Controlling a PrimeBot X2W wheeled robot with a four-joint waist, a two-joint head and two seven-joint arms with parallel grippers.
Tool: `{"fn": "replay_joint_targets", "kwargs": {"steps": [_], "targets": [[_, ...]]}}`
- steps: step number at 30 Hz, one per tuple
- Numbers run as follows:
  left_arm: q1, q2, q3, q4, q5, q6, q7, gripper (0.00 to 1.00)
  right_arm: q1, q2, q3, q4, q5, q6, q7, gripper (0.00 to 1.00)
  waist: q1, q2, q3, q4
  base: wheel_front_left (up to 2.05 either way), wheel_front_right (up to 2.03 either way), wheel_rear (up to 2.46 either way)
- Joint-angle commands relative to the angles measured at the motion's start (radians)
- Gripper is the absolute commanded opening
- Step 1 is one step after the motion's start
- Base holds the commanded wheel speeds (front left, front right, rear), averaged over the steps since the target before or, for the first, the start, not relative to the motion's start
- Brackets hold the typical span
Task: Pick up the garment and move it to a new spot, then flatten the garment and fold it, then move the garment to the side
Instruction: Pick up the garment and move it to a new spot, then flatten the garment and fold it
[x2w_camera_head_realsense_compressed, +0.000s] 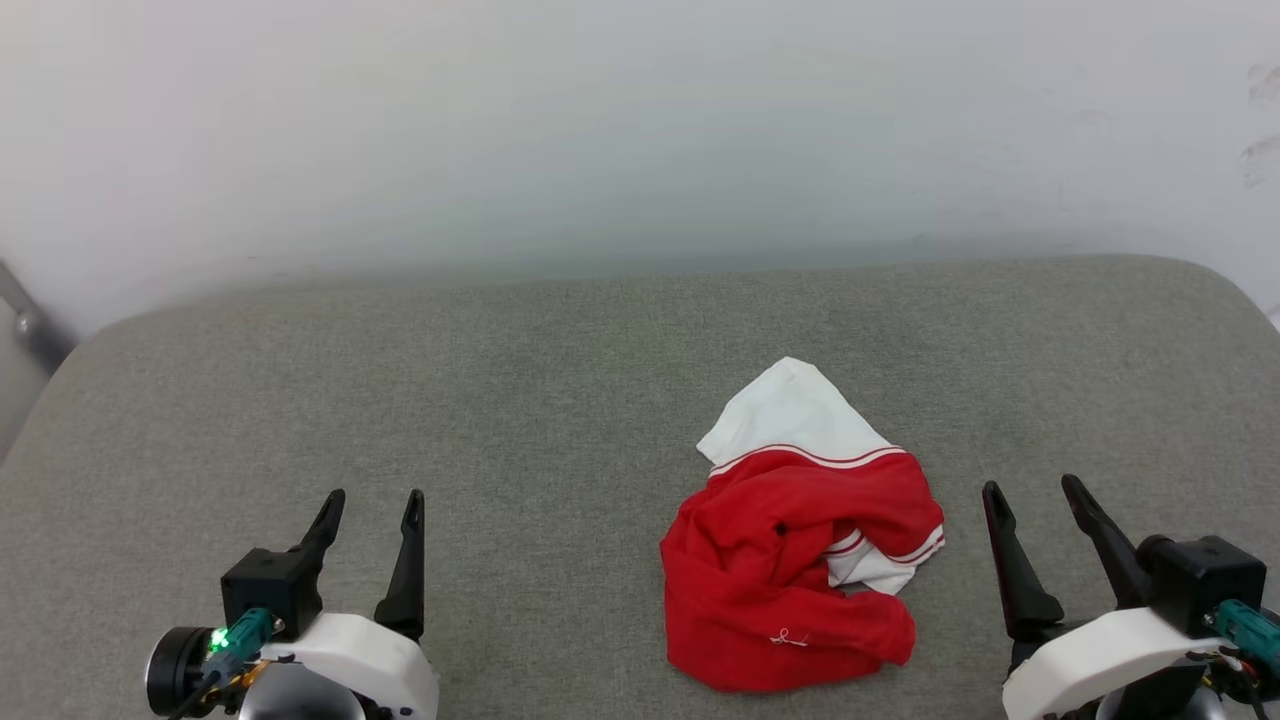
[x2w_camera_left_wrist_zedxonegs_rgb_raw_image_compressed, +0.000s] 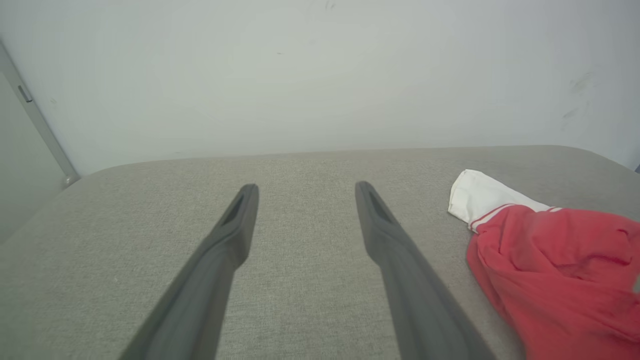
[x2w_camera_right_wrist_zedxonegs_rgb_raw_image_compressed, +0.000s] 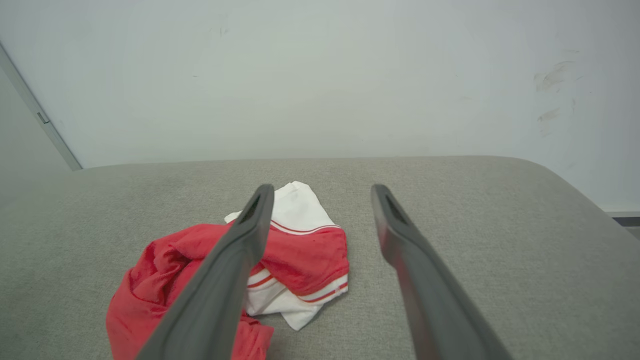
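Garment (x2w_camera_head_realsense_compressed: 790, 560): crumpled red heap with one white sleeve pointing to the far side; lies on the near right part of the surface, between the two grippers and nearer the right one.
Surface (x2w_camera_head_realsense_compressed: 520, 400): grey woven padded top with rounded far corners, running up to the wall.
Room: pale plain wall (x2w_camera_head_realsense_compressed: 640, 130) behind; dark scuff marks at its far right; a grey metal bar (x2w_camera_head_realsense_compressed: 30, 325) leans at the far left.
Head view: small white logo on the red cloth near the heap's near edge.
Right wrist view: a second white, red-striped sleeve edge folded under the red cloth on the heap's right side.
Left gripper (x2w_camera_head_realsense_compressed: 372, 508): near left, fingers spread wide, nothing held, well apart from the garment.
Right gripper (x2w_camera_head_realsense_compressed: 1035, 492): near right, fingers spread wide, nothing held, beside the garment, not touching.
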Motion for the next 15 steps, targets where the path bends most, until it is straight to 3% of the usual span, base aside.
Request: {"fn": "replay_joint_targets", "kwargs": {"steps": [1, 7, 15], "targets": [[0.002, 0.001, 0.002, -0.002, -0.001, 0.004, 0.001, 1.00, 0.006, 0.002, -0.001, 0.000, 0.004, 0.000, -0.003, 1.00, 0.0000, 0.0000, 0.001, 0.002, 0.00, 0.00, 0.00], [-0.042, -0.002, -0.013, 0.005, 0.000, 0.000, 0.027, 1.00, 0.005, 0.002, -0.015, -0.002, 0.005, 0.000, -0.009, 1.00, 0.0000, 0.0000, 0.013, 0.019, 0.00, 0.00, 0.00], [-0.296, -0.063, -0.114, 0.109, -0.010, -0.092, 0.174, 1.00, -0.036, 0.002, -0.019, -0.017, -0.010, 0.000, -0.001, 1.00, 0.0000, 0.0000, 0.083, 0.023, 0.00, 0.00, 0.00]]}}
